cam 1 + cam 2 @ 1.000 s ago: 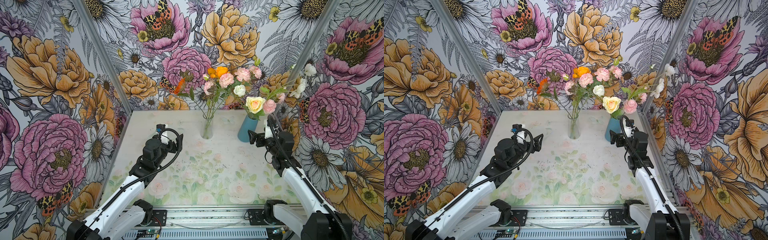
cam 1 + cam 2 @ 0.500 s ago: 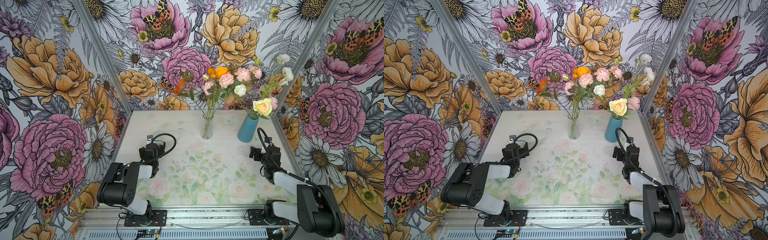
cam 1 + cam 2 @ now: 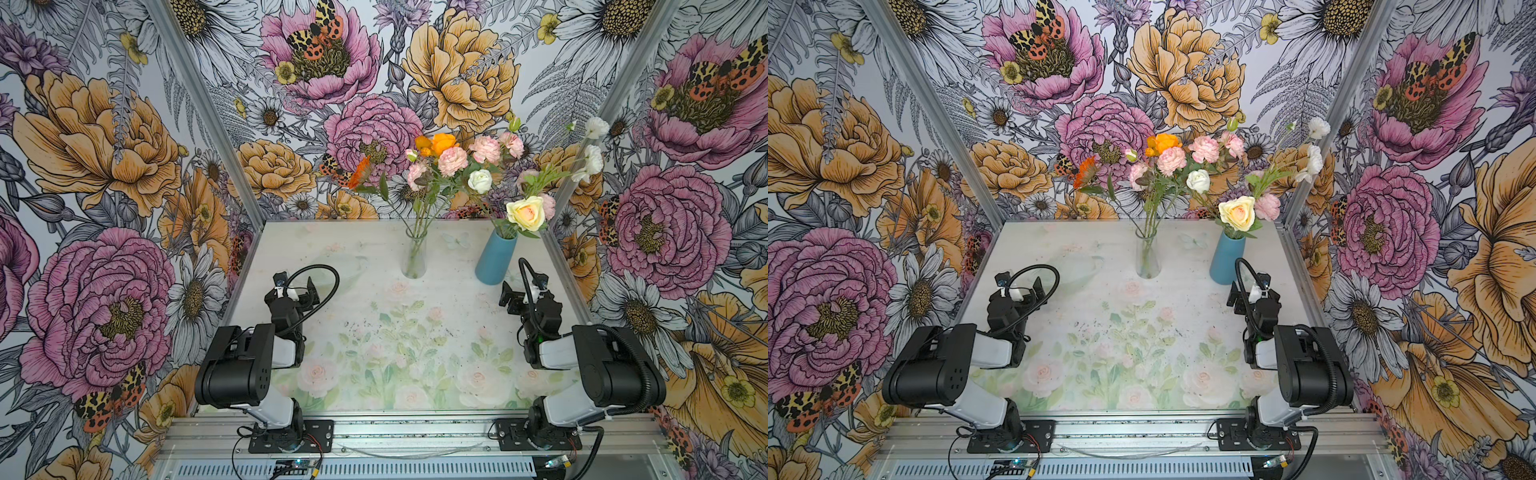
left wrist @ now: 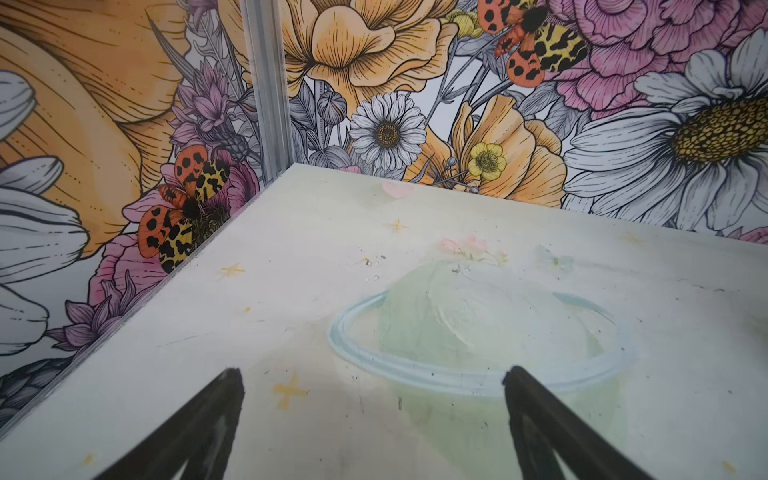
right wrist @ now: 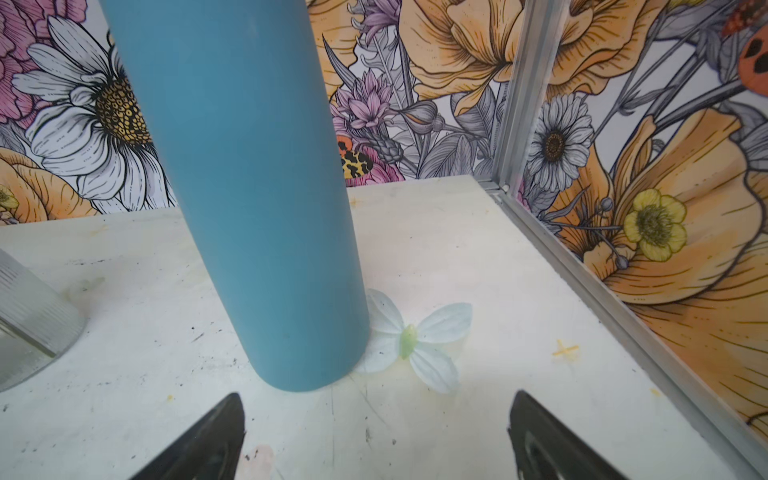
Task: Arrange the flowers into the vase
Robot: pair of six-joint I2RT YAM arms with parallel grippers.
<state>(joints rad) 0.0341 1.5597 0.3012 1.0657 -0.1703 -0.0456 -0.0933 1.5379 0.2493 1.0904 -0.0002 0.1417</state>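
**Both top views:** flowers [image 3: 455,164] with orange, pink and white blooms, stems down in the clear glass vase [image 3: 414,257] at the back of the tabletop [image 3: 332,249]. Cream-yellow rose [image 3: 525,212] with pink and white stems in the blue vase [image 3: 496,259] beside it. No stem lies loose. Left fingers [image 3: 311,286] and right fingers [image 3: 508,297] spread, empty. A second ago both arms reached toward the vases; now they are folded back near their bases. White blooms [image 3: 1312,160] have sprung higher since the right arm let go. Judged: placing done, arms retiring

**Left wrist:** left fingers [image 4: 195,432] spread over bare tabletop, nothing between

**Right wrist:** right fingers [image 5: 203,436] spread, just short of the blue vase [image 5: 249,187]. A pale printed butterfly touches its foot
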